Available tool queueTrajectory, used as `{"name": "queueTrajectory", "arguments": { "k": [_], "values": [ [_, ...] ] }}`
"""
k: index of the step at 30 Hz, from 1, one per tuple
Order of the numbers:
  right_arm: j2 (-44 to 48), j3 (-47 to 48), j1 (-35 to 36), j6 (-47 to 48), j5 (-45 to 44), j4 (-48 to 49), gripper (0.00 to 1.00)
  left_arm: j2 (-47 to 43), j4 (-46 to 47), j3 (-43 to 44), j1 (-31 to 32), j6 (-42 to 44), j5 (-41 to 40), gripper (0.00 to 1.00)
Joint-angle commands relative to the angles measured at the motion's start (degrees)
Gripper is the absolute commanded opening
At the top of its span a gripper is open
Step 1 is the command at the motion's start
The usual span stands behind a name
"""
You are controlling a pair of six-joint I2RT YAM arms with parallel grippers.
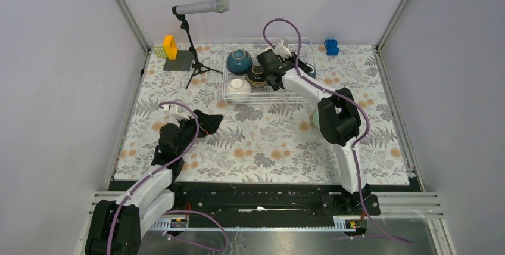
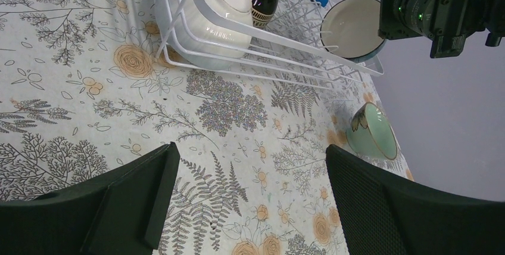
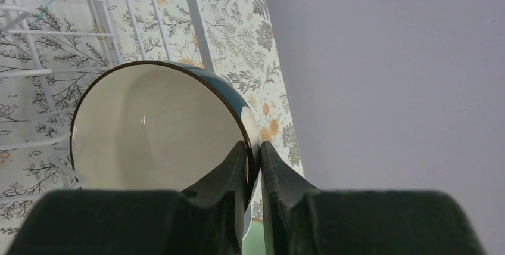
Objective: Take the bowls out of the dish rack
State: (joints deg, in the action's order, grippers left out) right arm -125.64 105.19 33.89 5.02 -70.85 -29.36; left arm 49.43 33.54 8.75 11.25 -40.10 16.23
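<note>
Rack (image 1: 268, 95): white wire basket at the far middle of the floral mat (image 1: 268, 148).
Right gripper (image 3: 254, 148): inside the rack's right end. Its fingers are pinched onto a bowl rim, one inside the bowl and one outside.
Held teal bowl (image 3: 155, 130): cream inside, dark rim line, teal outside. It is tipped on edge over the rack wires; whether it rests on them cannot be told.
Second teal bowl (image 1: 239, 60): far left part of the rack, its outside facing up.
Brown bowl (image 1: 257, 75): middle of the rack, just beside the right gripper. The left wrist view shows a gold patterned band under the rim.
Near white bowl (image 2: 208, 16): near left corner of the rack, upside down.
Far white bowl (image 1: 283, 46): far side of the rack, behind the right gripper and partly hidden.
Mint bowl (image 2: 372, 130): outside the rack, on the mat near the right arm's elbow. It is upright and has a gold-brown rim.
Left gripper (image 2: 250, 201): jaws wide apart with nothing between them. It sits low over the mat on the left, well apart from the rack.
Right wrist camera (image 2: 429, 5): green lights lit. Any lettering on the body is too small to read.
Microphone (image 1: 202, 6): on a black stand, far left of the mat.
Baseplate (image 1: 181, 63): grey, at the far left corner, with a yellow block (image 1: 170, 46) on it.
Blue block (image 1: 332, 46): far right of the mat, beyond the rack.
</note>
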Motion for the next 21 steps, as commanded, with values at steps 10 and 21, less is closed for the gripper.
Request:
{"name": "queueTrajectory", "arguments": {
  "k": [10, 21],
  "values": [
    [17.01, -4.17, 2.50, -1.30, -0.46, 4.48, 0.00, -0.02, 3.24, 1.90, 0.09, 0.28, 1.27, 0.99],
    [23.63, -6.40, 5.60, -4.32, 23.68, 4.39, 0.00, 4.60, 2.13, 8.85, 1.81, -7.73, 4.26, 0.95]
  ]
}}
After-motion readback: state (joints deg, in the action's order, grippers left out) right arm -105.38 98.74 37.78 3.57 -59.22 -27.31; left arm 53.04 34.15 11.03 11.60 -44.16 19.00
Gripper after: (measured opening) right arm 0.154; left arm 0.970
